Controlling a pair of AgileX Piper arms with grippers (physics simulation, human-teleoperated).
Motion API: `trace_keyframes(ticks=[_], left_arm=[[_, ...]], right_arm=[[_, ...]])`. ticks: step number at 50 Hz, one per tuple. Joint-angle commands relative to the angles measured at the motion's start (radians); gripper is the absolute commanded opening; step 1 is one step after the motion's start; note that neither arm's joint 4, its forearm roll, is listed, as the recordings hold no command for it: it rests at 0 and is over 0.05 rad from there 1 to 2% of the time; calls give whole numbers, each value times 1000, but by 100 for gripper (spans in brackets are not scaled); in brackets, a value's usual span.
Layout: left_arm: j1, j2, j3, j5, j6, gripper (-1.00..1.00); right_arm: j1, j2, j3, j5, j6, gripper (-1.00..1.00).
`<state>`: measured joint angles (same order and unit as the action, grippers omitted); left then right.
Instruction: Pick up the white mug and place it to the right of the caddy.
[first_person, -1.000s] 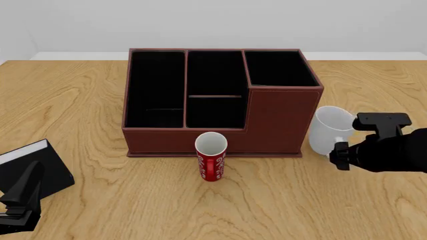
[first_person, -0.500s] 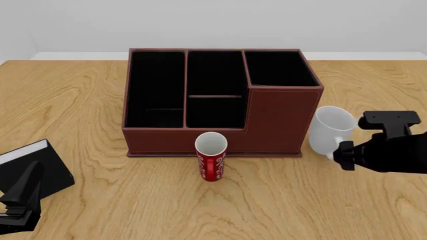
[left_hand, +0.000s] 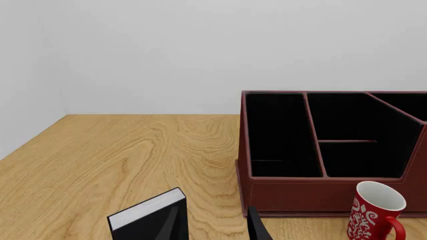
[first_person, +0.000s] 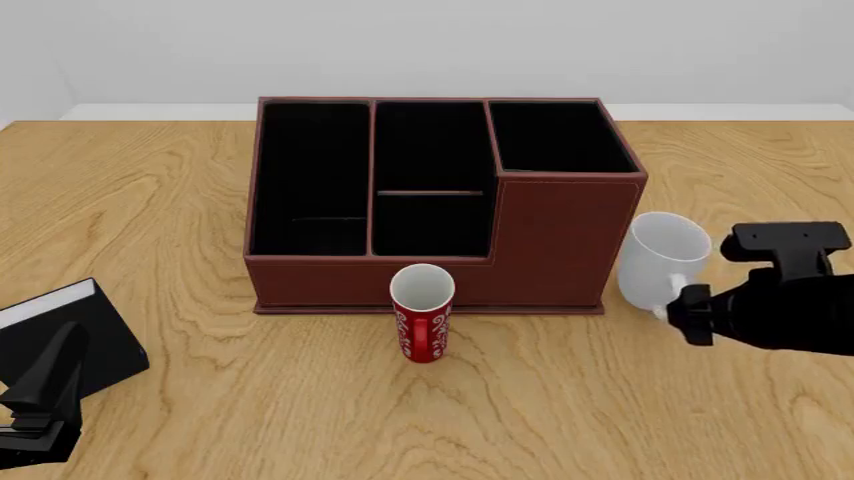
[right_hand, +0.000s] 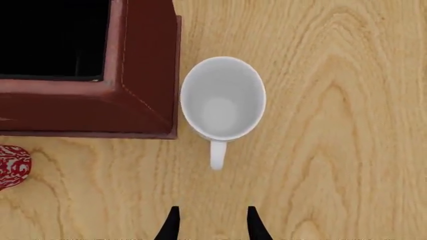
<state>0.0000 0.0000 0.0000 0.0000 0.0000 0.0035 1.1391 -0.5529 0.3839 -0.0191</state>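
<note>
Right wrist view: white mug (right_hand: 223, 100) upright just right of caddy (right_hand: 143, 95), handle toward right gripper (right_hand: 208, 222). Jaws parted, empty, clear of handle.

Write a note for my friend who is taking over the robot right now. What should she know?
Right gripper: open, holding nothing, apart from the white mug with its fingers in line with the handle.
Left gripper: open, parked by the black box, far from the job.
The white mug stands upright on the table, right beside the caddy on its right side.
Done: the mug looks placed where it belongs.
Left: probably just move the right arm clear without bumping the mug.
The red mug stands in front of the caddy; leave it alone.
</note>
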Motion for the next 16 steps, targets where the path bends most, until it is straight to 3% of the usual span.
trace_keyframes(ticks=[1, 16], left_arm=[[0, 0, 0, 0, 0, 100], [0, 0, 0, 0, 0, 100]], right_arm=[[4, -60, -3, 37, -7, 100], [9, -106, -16, 77, -13, 100]])
